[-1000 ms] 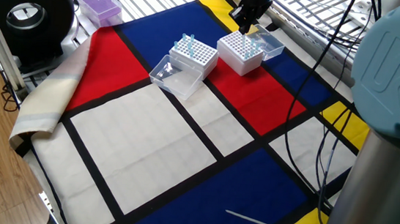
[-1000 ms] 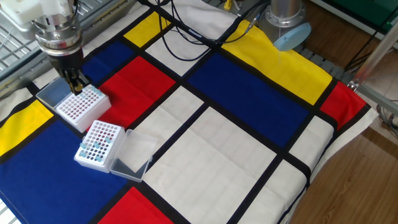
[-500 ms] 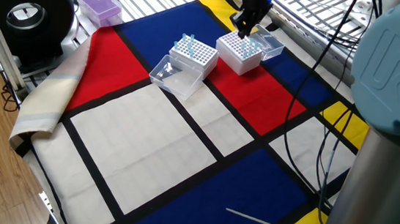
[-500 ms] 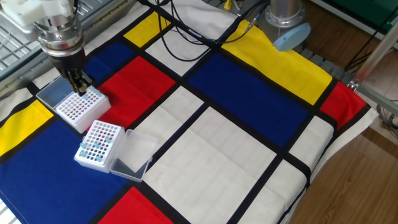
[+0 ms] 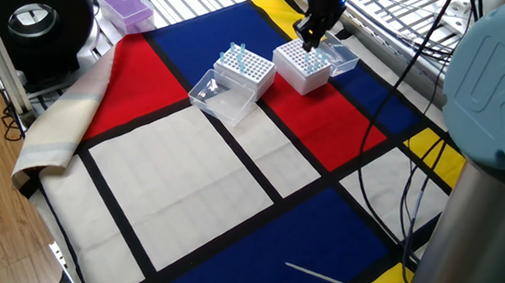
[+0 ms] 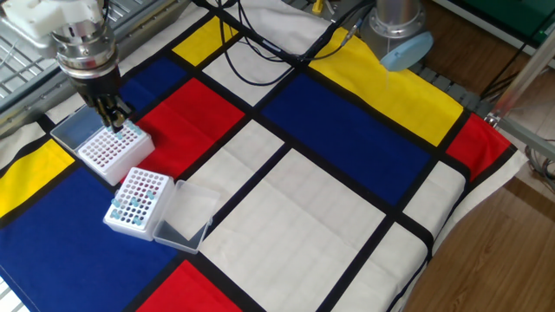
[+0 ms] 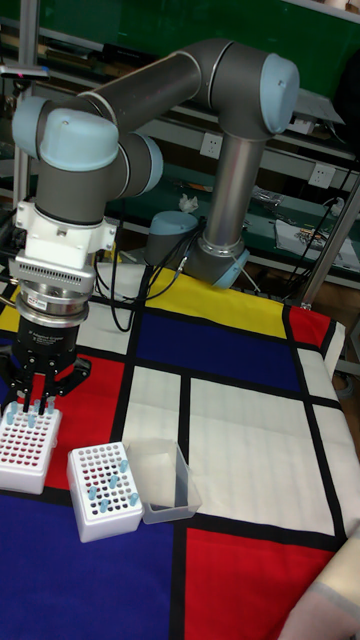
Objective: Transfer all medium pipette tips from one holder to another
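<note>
The gripper (image 7: 34,403) hovers over one holder (image 6: 108,152), mid-transfer; the fingers are partly open. Next likely: fetching another of the medium pipette tips (image 6: 128,205) from the neighbouring holder (image 6: 139,200)

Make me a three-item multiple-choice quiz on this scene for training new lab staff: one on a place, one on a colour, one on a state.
1. Where is the gripper?
A. Over the tip box at the cloth's edge
B. Over the white centre panel
C. Beside the arm's base

2. What colour is the small box lying off the cloth near the black round device?
A. Green
B. Purple
C. Orange

3. How is the clear lid of the nearer tip box?
A. Closed over the tips
B. Hinged open beside the box
C. Stacked on the other box

Answers: 1 A, its fingers hang just above the far box. 2 B, it is plainly purple. 3 B, the lid lies open alongside.
</note>
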You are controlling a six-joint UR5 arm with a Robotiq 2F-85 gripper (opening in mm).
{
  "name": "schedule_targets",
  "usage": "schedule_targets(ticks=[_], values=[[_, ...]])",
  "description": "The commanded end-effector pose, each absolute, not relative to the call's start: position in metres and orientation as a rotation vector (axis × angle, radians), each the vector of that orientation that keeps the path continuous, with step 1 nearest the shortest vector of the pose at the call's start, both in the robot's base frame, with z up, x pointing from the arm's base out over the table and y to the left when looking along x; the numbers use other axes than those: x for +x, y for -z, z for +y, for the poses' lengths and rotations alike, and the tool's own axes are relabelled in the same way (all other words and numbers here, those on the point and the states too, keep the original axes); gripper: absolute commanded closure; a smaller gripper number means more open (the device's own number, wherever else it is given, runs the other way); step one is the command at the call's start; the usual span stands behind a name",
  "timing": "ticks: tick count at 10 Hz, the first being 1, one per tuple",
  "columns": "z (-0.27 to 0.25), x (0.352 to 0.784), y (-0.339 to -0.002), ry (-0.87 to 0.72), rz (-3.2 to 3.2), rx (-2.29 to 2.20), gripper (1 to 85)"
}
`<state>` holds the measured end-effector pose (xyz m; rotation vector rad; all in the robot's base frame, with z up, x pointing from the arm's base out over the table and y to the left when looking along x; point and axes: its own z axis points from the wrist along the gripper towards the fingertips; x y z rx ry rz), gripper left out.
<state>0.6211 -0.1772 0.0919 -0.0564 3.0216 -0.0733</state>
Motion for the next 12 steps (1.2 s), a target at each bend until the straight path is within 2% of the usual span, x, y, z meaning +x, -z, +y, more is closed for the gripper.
schedule_targets(ticks=[1,2,4,6,9,12], values=[[-0.170,0.628,-0.089,0.097,3.010,0.000,61.7],[-0.165,0.632,-0.090,0.127,3.007,0.037,61.7],[-0.153,0.637,-0.096,0.169,3.013,0.116,67.3],[-0.146,0.638,-0.098,0.183,3.022,0.141,67.3],[-0.118,0.645,-0.103,0.095,3.032,0.146,66.7],[-0.065,0.659,-0.114,0.003,3.028,0.171,66.0]])
